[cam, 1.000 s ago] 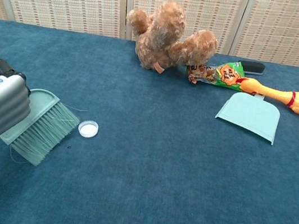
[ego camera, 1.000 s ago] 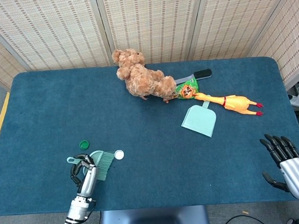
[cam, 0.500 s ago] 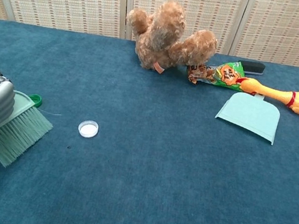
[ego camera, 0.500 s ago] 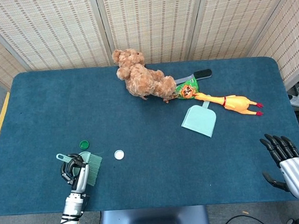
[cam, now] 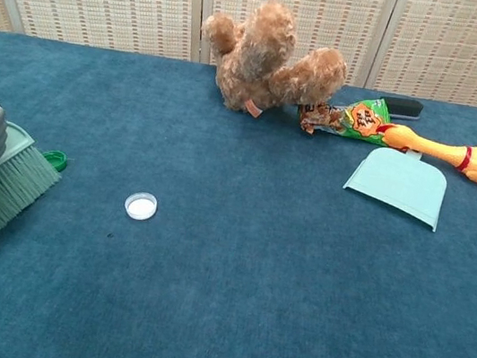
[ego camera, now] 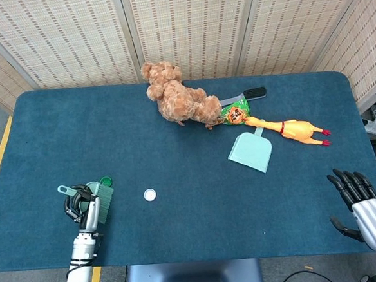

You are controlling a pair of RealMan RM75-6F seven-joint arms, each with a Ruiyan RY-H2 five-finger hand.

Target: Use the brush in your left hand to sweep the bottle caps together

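left hand (ego camera: 80, 206): near the table's front left corner, fingers wrapped around the handle of the brush (cam: 7, 184). brush is pale green, its bristles against the cloth.

green bottle cap (ego camera: 106, 182): on the table (ego camera: 181, 225), touching or just beside the far end of the brush head; partly hidden behind the bristles in the chest view (cam: 55, 159).

white bottle cap (ego camera: 150, 194): lying open side up, apart from the green one, to the right of the brush with bare cloth between.

right hand (ego camera: 362, 207): at the table's front right corner, fingers straight and spread, holding nothing, well apart from every item.

teddy bear (ego camera: 176, 100): brown, lying at the far middle of the table.

snack packet (ego camera: 236, 114): green and orange, just beside the bear.

rubber chicken (ego camera: 292, 130): yellow, stretched rightward from the packet.

dustpan (ego camera: 251, 152): pale green, flat on the cloth just in front of the chicken.

black object (ego camera: 255, 93): small, behind the packet; what it is cannot be told.
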